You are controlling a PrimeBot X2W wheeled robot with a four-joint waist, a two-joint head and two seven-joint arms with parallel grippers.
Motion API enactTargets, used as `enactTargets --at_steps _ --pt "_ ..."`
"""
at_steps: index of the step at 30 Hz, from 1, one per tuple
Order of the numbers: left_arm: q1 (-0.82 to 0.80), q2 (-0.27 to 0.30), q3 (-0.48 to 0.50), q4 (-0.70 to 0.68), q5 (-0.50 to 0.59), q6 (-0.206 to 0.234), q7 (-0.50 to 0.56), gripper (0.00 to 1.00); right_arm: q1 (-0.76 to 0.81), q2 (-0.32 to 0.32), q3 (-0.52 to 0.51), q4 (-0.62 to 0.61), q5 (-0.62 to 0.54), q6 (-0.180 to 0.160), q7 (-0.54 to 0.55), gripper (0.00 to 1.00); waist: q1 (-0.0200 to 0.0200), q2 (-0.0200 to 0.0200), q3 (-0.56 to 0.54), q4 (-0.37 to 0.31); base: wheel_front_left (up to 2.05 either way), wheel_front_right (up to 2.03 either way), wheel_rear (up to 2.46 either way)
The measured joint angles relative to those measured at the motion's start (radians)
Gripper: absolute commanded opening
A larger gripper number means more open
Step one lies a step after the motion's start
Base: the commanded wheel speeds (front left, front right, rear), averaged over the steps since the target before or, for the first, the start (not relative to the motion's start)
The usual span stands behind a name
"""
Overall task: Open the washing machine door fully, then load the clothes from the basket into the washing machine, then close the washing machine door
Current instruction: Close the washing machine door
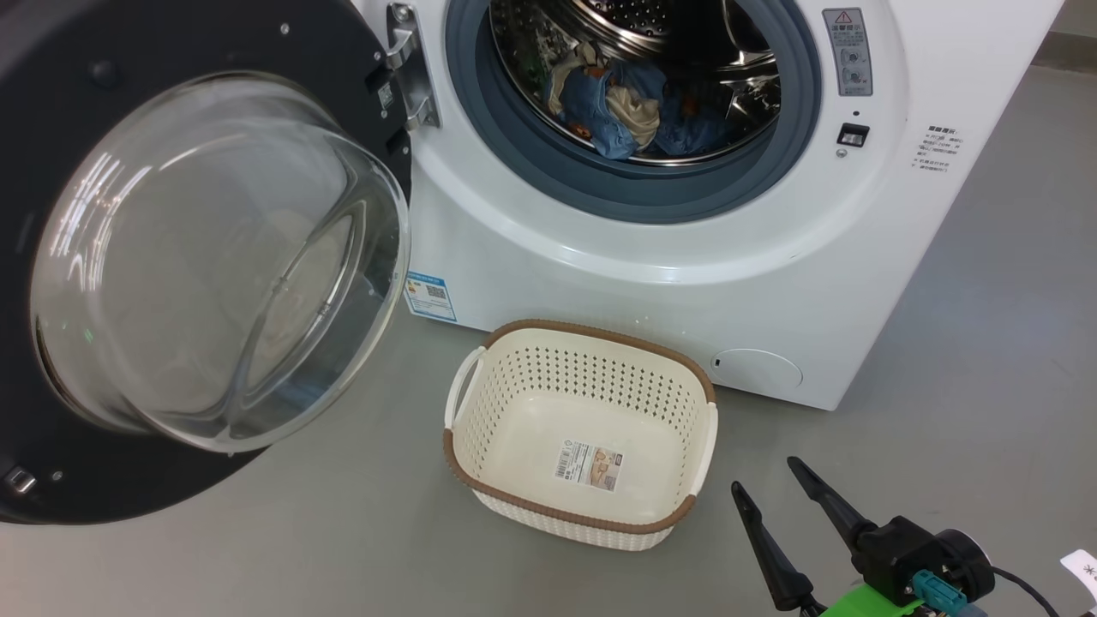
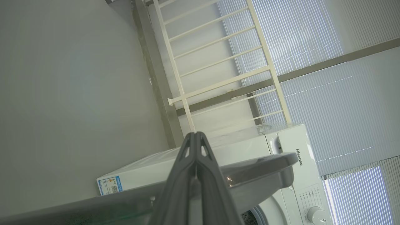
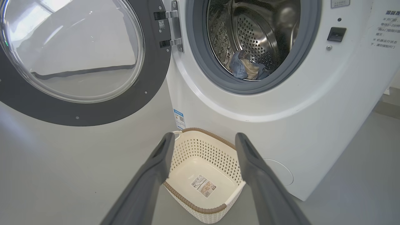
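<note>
The washing machine point(image 1: 600, 283) stands with its round black door point(image 1: 214, 257) swung wide open to the left. Light blue and cream clothes point(image 1: 626, 107) lie in the steel drum, also in the right wrist view point(image 3: 245, 67). The cream basket point(image 1: 583, 386) sits on the floor in front of the machine, holding just a paper label. My right gripper point(image 1: 764, 476) hovers open to the right of the basket; in its wrist view the fingers point(image 3: 156, 162) frame the basket point(image 3: 200, 207). My left gripper point(image 2: 195, 135) is shut, nothing between its fingers, pointing past the door's edge point(image 2: 259, 172).
Grey floor spreads around the machine and basket. The open door point(image 3: 72, 50) juts out low on the left. Behind the machine point(image 2: 297, 147), in the left wrist view, are a white railing point(image 2: 218, 62) and window blinds point(image 2: 343, 93).
</note>
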Motion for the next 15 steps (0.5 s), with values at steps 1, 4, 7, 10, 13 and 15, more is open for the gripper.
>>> enactTargets --at_steps 1,4,7,10,13,15 --pt "0.006 0.001 -0.003 0.000 0.000 0.000 0.010 0.00 0.000 0.000 0.004 0.000 0.000 0.000 0.000 1.00 0.0000 0.0000 0.000 0.000 0.00 0.00 0.00" --pt "0.014 -0.002 -0.010 -0.002 -0.013 0.000 0.044 0.00 0.000 -0.004 0.007 0.001 0.000 0.000 0.000 1.00 0.0000 0.0000 0.000 0.001 0.00 0.00 0.00" --pt "0.017 -0.007 -0.011 -0.012 -0.031 0.000 0.072 0.00 0.000 -0.008 0.008 0.001 0.000 0.000 0.000 1.00 0.0000 0.0000 0.000 0.000 0.00 0.00 0.00" --pt "0.033 -0.008 -0.006 -0.019 -0.042 0.000 0.081 0.00 0.000 -0.014 0.009 0.001 0.000 0.000 0.000 1.00 0.0000 0.0000 0.003 -0.003 0.00 0.00 0.00" --pt "0.036 -0.012 -0.001 -0.020 -0.053 0.000 0.104 0.00 0.000 -0.024 0.009 0.001 0.000 0.000 0.000 1.00 0.0000 0.0000 0.006 -0.005 0.00 0.00 0.00" --pt "0.036 -0.016 0.008 -0.021 -0.075 0.000 0.123 0.00 0.000 -0.028 0.009 0.001 0.000 0.000 0.000 1.00 0.0000 0.0000 0.009 -0.006 0.00 0.00 0.00"
